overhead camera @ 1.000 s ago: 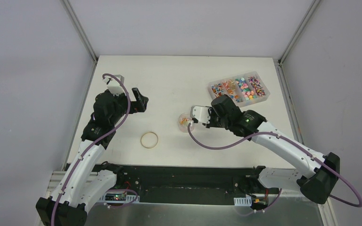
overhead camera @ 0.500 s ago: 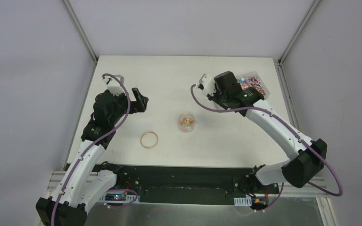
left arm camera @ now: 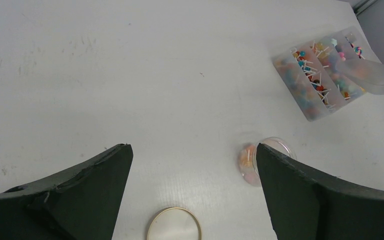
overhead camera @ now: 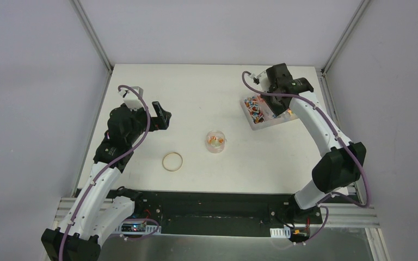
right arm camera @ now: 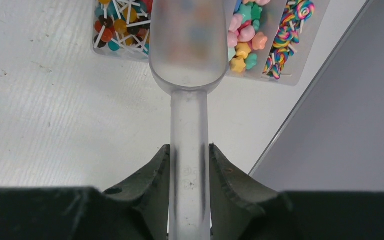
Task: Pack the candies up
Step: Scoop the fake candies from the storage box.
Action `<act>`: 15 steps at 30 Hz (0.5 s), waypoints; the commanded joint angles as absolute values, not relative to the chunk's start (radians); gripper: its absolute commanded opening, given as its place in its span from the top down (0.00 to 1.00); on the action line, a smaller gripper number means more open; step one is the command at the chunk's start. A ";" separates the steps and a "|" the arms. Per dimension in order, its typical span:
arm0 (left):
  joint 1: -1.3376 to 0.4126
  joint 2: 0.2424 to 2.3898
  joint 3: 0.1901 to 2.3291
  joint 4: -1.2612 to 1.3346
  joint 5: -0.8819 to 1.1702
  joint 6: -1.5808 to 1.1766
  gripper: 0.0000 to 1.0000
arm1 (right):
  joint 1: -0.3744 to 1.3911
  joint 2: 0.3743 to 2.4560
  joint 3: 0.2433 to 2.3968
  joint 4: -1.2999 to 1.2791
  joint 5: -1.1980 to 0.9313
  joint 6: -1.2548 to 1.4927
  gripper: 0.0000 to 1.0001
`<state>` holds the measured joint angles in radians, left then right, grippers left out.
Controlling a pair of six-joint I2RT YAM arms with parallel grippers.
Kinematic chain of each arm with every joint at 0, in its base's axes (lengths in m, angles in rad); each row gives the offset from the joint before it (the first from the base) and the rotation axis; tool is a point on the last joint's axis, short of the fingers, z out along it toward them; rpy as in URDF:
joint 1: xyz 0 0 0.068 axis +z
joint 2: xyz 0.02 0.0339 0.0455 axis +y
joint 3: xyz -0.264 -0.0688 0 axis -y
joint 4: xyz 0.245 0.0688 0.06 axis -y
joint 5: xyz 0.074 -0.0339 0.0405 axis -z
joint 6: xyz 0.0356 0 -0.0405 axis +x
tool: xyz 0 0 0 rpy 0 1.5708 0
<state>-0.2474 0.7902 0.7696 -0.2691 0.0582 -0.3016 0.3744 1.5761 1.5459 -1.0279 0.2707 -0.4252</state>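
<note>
From above we see the right arm stretched to the far right corner of the tabletop [overhead camera: 196,92], covering most of a clear divided tray [left arm camera: 307,112]. The right wrist camera shows what that view hides. The right fingers [right arm camera: 155,172] are clenched on the handle of a frosted scoop [right arm camera: 189,45]. The scoop's bowl hangs over the tray's middle compartments.

Most of the candies [right arm camera: 243,44] lie in this tray. Pastel stars and rounds sit just right of the bowl, striped swirls on sticks fill the outer compartment, and small balls on white sticks lie to the left. Colours blur through the bowl, and we cannot tell whether they are inside it or beneath it.

A few more orange and pink sweets lie in a small clear cup [overhead camera: 215,141] near the middle of the tabletop, well apart from the tray. Only the overhead and left wrist views show this cup. In the left wrist view it is partly hidden behind one finger.

The left fingers [left arm camera: 90,185] are spread wide and grasp nothing, above bare tabletop on the left side. A tan rubber-band ring [overhead camera: 172,161] lies flat between them and the cup.
</note>
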 commanded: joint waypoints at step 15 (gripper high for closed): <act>-0.247 0.769 0.765 -0.243 0.061 -0.293 0.01 | 0.246 1.686 1.679 -1.123 0.237 -0.371 1.00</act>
